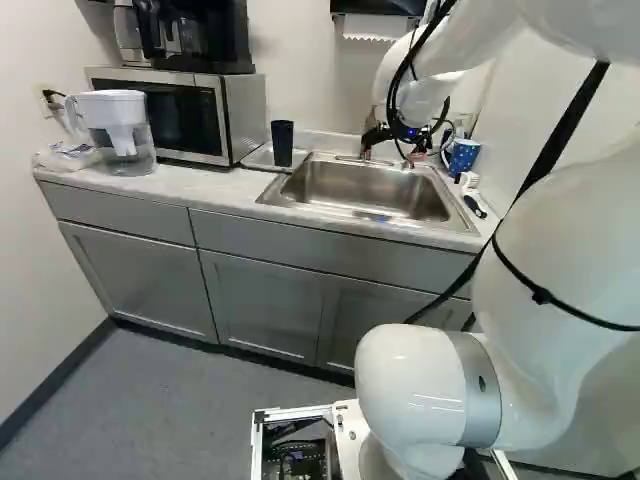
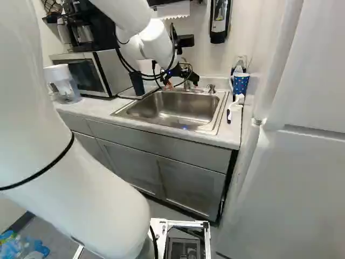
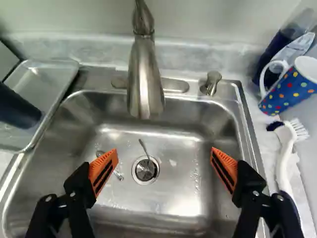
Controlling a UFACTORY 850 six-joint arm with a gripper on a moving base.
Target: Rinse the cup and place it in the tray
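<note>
Your jaws stand wide open over the sink [image 3: 183,193], presumably to clear the cup [image 1: 282,144] upright in the tray [image 3: 53,82].

Light marbled countertop [image 1: 215,187], steel sink [image 1: 365,190] set into it. At left of left base view: clear plastic bag [image 1: 68,157], water pitcher [image 1: 120,130] with white top just beside it, then microwave [image 1: 245,115]. Shallow tray [image 3: 54,79] lay between microwave and sink. Past sink's other side: blue mug [image 3: 287,91] with colored dots, upright (rather cheerful thing), bottle [image 3: 277,49] behind it, base hidden. White-handled brush [image 3: 283,163] lay near mug, alongside sink.
</note>
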